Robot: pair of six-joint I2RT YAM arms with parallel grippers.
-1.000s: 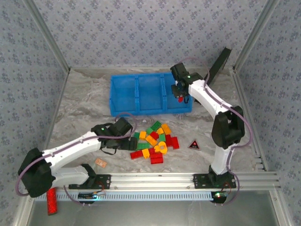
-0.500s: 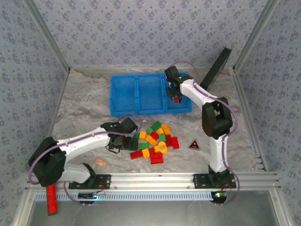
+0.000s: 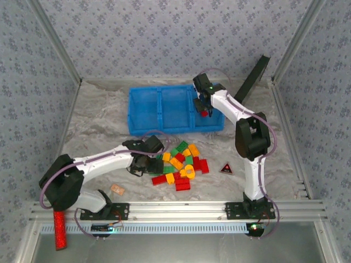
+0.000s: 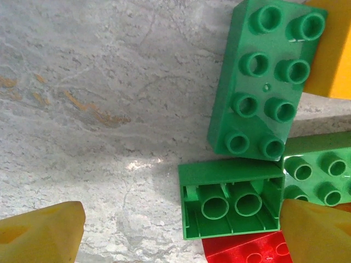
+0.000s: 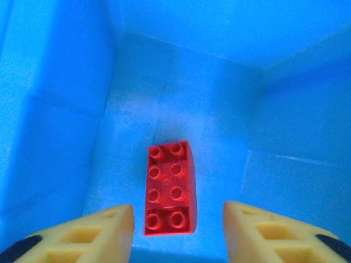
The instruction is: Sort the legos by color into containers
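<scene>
The legos (image 3: 181, 161), red, green and orange-yellow, lie in a loose pile on the table in front of the containers (image 3: 145, 109), three joined compartments of a blue bin. My right gripper (image 5: 178, 219) hangs open over the right compartment (image 5: 181, 98). A red brick (image 5: 170, 189) lies on that compartment's floor between the fingers, touching neither. My left gripper (image 4: 181, 230) is open low at the pile's left edge. An upturned green brick (image 4: 233, 200) sits between its fingers, close to the right fingertip (image 4: 315, 230). A long green brick (image 4: 263, 82) lies just beyond.
A black triangle with a red mark (image 3: 226, 169) lies right of the pile. A black flat panel (image 3: 255, 74) leans at the back right. A small tan piece (image 3: 117, 189) and a red glittery cylinder (image 3: 59, 233) lie near the front left. Metal rails run along the near edge.
My right gripper has opened and the red brick now lies loose in the right compartment. My left gripper has stayed at the pile's left edge.
</scene>
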